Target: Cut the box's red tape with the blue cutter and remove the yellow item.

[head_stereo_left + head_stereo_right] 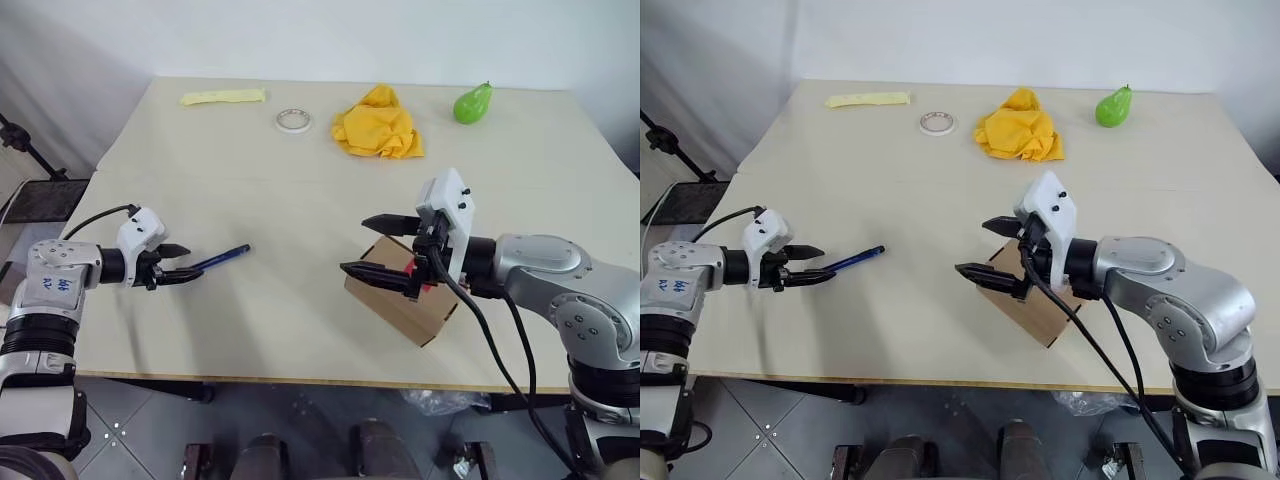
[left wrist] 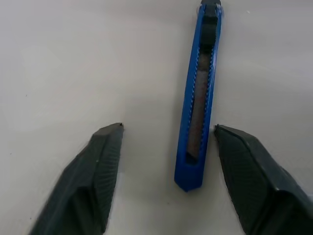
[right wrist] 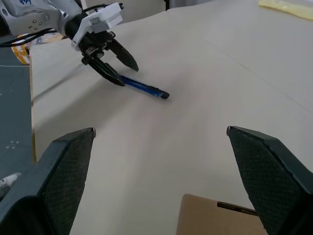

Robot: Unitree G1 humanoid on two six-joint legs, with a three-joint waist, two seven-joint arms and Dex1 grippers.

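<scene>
Now my left gripper [image 2: 168, 128] stands half open around the slim blue plastic cutter [image 2: 199, 98], not yet gripping it; my right gripper [image 1: 383, 245], wide open and empty, hovers over the brown cardboard box [image 1: 400, 300].

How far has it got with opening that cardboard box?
Nothing looks finished yet. The blue cutter lies on the table between the fingers of the left gripper, which are not yet shut on it. The right gripper hangs wide open by the box, where a bit of the red tape shows. Left to do: grip the cutter, cut the tape, take out the yellow item.
</scene>
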